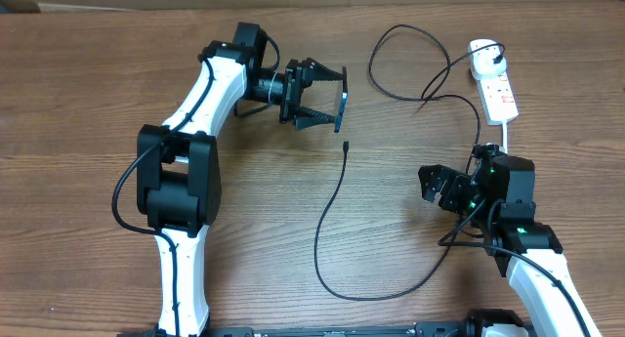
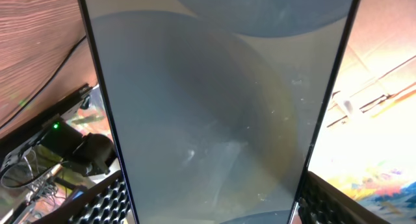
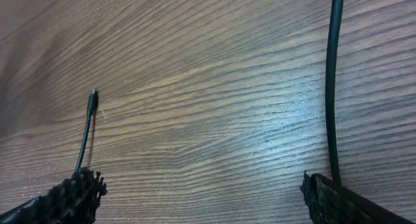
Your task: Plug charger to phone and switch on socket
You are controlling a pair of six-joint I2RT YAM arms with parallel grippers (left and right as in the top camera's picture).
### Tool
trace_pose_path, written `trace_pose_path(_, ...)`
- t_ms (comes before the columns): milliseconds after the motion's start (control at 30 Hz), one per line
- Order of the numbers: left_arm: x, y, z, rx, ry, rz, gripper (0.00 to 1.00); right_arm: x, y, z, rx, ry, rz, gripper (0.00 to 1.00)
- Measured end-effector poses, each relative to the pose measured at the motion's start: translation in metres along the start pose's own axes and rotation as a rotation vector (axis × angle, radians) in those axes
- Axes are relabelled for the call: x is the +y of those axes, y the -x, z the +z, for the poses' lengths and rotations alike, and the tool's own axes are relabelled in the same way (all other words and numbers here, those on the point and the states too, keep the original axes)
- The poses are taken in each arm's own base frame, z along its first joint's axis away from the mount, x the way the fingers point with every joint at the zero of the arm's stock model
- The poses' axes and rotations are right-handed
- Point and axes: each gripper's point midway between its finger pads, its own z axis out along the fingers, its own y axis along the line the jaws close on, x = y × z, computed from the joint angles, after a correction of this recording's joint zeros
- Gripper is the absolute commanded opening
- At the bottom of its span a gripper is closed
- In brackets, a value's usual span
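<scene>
My left fingers (image 2: 107, 204) clamped on the phone (image 2: 214, 107), my right fingers (image 3: 71, 198) wide apart above the tabletop (image 1: 88, 93), charger (image 1: 346, 148) tip lying loose, socket (image 1: 498, 91) beyond.

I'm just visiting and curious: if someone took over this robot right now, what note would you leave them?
Left gripper: shut on the phone, held edge-up off the table.
Right gripper: open, empty, low beside the charger cable.
The cable's connector tip lies loose on the table; its other end reaches the white power strip.
Done: phone grasped.
Left: fit the connector into the phone, switch the strip on.
</scene>
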Motion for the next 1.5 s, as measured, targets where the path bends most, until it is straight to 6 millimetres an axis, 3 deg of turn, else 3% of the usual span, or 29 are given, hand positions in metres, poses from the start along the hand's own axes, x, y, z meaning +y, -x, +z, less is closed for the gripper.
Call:
trace_pose_path(500, -0.049, -0.029, -0.003, -0.002, -0.004, 0.082, 0.70, 0.007, -0.002, 0.000, 0.014, 0.038, 0.001, 1.00)
trace_pose_path(1500, -0.049, -0.032, -0.003, 0.004, -0.007, 0.013, 0.70, 0.007, -0.002, 0.000, 0.014, 0.039, 0.000, 1.00)
